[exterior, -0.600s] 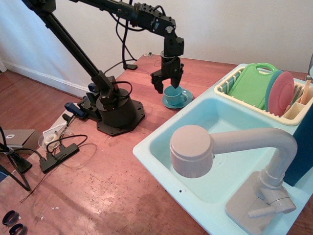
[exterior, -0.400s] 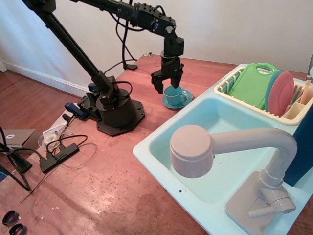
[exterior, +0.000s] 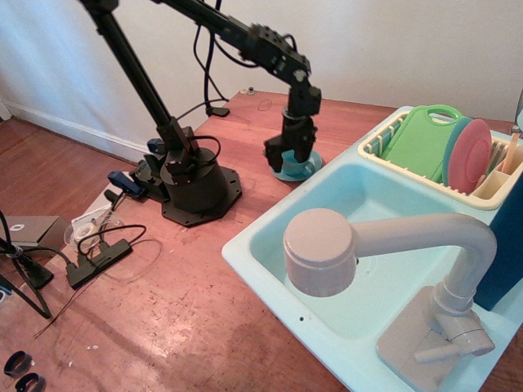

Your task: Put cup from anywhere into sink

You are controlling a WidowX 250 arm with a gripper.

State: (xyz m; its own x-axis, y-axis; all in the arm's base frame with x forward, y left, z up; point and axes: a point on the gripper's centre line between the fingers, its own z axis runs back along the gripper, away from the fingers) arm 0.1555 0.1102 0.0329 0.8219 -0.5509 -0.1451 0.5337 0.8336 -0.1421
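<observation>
The teal cup (exterior: 288,164) stands on a flat teal saucer (exterior: 304,172) on the wooden table, just beyond the far left corner of the light aqua sink (exterior: 245,247). My gripper (exterior: 288,155) has come down over the cup, with a finger on each side of it. The jaws still look apart, and the gripper hides most of the cup. The sink's pale grey faucet (exterior: 327,249) stands large in the foreground.
A cream dish rack (exterior: 493,193) with a green board (exterior: 421,139) and a pink plate (exterior: 470,155) sits at the sink's far right. The arm's black base (exterior: 196,189) stands on the table to the left, with cables (exterior: 102,249) and a black box beside it.
The gripper has moved right and down from just above the cup's left side, and now straddles the cup. The cup and saucer have not moved.
</observation>
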